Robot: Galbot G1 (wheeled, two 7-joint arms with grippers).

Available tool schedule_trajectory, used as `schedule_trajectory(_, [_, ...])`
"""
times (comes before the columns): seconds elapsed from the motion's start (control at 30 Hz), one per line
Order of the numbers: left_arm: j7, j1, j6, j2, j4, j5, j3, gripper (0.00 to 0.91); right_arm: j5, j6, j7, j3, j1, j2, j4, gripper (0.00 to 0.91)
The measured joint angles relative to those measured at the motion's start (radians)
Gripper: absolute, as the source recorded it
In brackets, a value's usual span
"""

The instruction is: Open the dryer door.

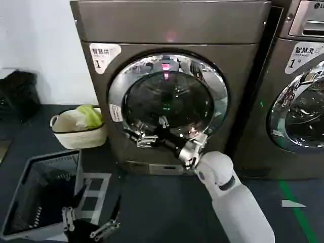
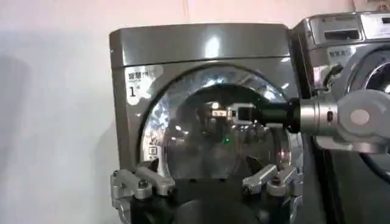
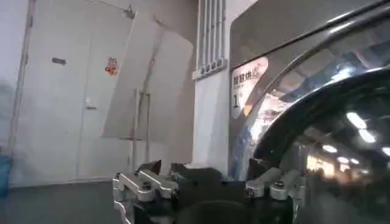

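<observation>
Right gripper (image 1: 147, 137) at lower left of dryer door (image 1: 167, 98), jaws apart, nothing clamped.
Door shut, centred on dryer (image 1: 172, 30) front. Left gripper (image 1: 88, 223) parked low, jaws apart. Likely risk: slipping off smooth chrome ring, missing the edge.

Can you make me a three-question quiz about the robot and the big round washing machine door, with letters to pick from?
1. Where is the right tool?
A. in front of the dryer door's lower left
B. inside the basket
C. on top of the dryer

2. What number is on the dryer's white sticker?
A. 3
B. 1
C. 7

3. How is the dryer door now?
A. wide open
B. taken off
C. shut

Answers: 1 A, its open fingers sit before the chrome ring's lower left. 2 B, the sticker shows 1. 3 C, the ring lies flat against the front. The left tool waits low, open.
</observation>
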Motion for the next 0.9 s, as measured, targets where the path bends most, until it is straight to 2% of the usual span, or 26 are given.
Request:
schedule_trajectory(0.4, [0.014,-0.003,0.040,0.005,-0.017,0.014,0.003,0.907,-0.027,0.035,0.030,0.018,-0.004,0.010,-0.088,0.907])
schedule_trajectory(0.9, [0.034,-0.011,0.157,0.011,-0.055,0.001,-0.002,0.907,-0.049,0.052,-0.002,-0.016,0.067,0.027,-0.227,0.907])
